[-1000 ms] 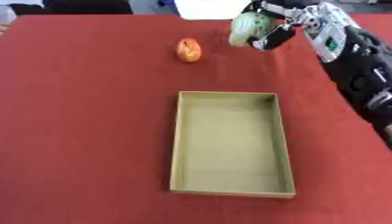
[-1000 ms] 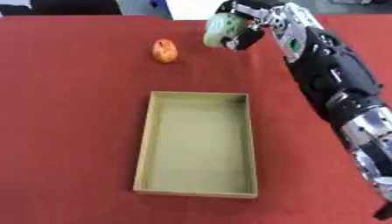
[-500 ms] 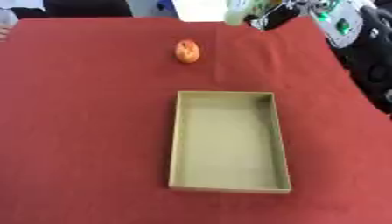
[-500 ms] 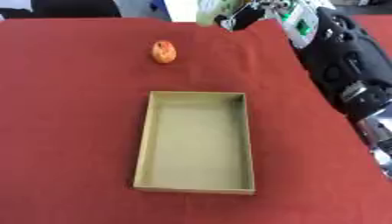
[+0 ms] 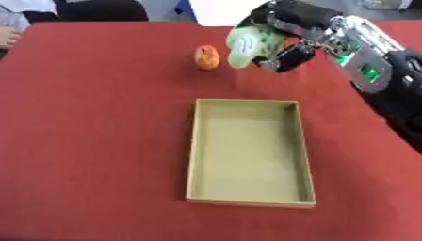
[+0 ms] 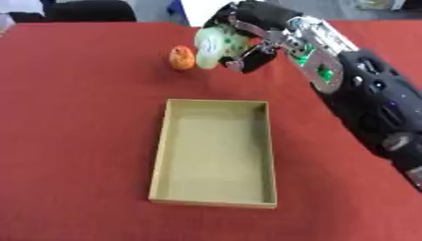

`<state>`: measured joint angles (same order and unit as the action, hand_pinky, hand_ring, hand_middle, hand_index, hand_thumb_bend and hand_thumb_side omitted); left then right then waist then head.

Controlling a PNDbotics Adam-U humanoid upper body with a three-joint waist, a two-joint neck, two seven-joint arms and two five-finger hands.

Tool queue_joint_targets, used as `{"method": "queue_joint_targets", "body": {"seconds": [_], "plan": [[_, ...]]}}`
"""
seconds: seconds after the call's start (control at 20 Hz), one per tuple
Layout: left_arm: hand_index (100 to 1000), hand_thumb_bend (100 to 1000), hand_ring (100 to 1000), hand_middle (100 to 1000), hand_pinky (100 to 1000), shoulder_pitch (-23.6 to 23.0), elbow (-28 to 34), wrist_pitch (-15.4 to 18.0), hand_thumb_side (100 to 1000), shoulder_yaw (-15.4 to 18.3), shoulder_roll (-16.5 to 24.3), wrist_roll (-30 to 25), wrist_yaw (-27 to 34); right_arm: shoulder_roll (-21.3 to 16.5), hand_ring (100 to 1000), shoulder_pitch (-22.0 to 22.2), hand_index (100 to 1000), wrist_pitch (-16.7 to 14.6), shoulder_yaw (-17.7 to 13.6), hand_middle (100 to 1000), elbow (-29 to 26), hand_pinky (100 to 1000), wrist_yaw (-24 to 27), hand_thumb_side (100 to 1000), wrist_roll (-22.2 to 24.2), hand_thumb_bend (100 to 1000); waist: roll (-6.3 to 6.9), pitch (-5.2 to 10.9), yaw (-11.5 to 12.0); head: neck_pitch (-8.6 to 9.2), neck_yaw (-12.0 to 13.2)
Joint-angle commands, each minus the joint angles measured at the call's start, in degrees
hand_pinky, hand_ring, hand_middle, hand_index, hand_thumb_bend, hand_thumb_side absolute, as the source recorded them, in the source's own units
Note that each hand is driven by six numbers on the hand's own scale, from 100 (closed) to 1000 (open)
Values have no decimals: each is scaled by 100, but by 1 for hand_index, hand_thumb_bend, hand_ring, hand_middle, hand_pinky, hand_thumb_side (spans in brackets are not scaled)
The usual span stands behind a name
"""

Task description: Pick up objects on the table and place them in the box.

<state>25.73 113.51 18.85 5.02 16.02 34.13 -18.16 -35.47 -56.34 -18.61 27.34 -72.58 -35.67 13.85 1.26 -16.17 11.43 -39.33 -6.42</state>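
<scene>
My right hand (image 5: 284, 40) hangs above the table just beyond the far end of the box, its fingers curled round a pale green rounded object (image 5: 245, 46). An orange object (image 5: 206, 57) lies on the red table to the left of the hand, apart from it. The open tan cardboard box (image 5: 191, 155) lies lengthwise in the middle of the table with nothing in it. My left hand shows in neither view.
The red tablecloth (image 5: 91, 141) covers the whole work surface. A person's hand (image 5: 8, 35) rests at the far left edge. Dark chairs stand behind the far edge.
My right hand has carried the pale green object from the far edge toward me and higher, closer to the box's far end. The orange object and the box have stayed put.
</scene>
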Motion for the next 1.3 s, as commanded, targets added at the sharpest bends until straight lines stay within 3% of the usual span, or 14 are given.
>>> {"method": "queue_joint_targets", "body": {"seconds": [0.05, 0.25, 0.45, 0.65, 0.8, 1.3], "plan": [[815, 197, 672, 637, 801, 44, 108, -12, 468, 46, 182, -2, -37, -186, 554, 115, 608, 136, 33, 400, -634, 563, 33, 100, 62, 100, -3, 138, -20, -63, 61], [814, 195, 671, 637, 801, 44, 108, -16, 467, 41, 195, -13, -46, -362, 556, 707, 609, 1131, 26, 403, -2389, 565, 81, 100, 701, 100, -26, 135, -60, -79, 85], [814, 192, 671, 637, 801, 29, 108, -22, 467, 39, 217, -23, -56, -332, 559, 1079, 611, 1452, -1, 407, -2961, 563, -78, 100, 958, 100, -46, 149, -101, -109, 115], [814, 188, 669, 636, 801, 7, 108, -39, 469, 36, 228, -33, -63, -245, 565, 1384, 616, 1411, 28, 417, -3078, 569, -297, 100, 998, 100, -55, 165, -130, -152, 135], [814, 187, 669, 636, 801, 1, 108, -45, 468, 24, 225, -43, -61, -191, 570, 1565, 620, 1188, 85, 424, -3093, 570, -670, 100, 962, 100, -51, 173, -132, -179, 147], [813, 182, 668, 635, 801, -25, 108, -46, 467, 3, 205, -64, -36, 28, 611, 2135, 656, 711, 55, 463, -2634, 601, -1409, 100, 500, 100, -25, 210, -90, -220, 120]]}}
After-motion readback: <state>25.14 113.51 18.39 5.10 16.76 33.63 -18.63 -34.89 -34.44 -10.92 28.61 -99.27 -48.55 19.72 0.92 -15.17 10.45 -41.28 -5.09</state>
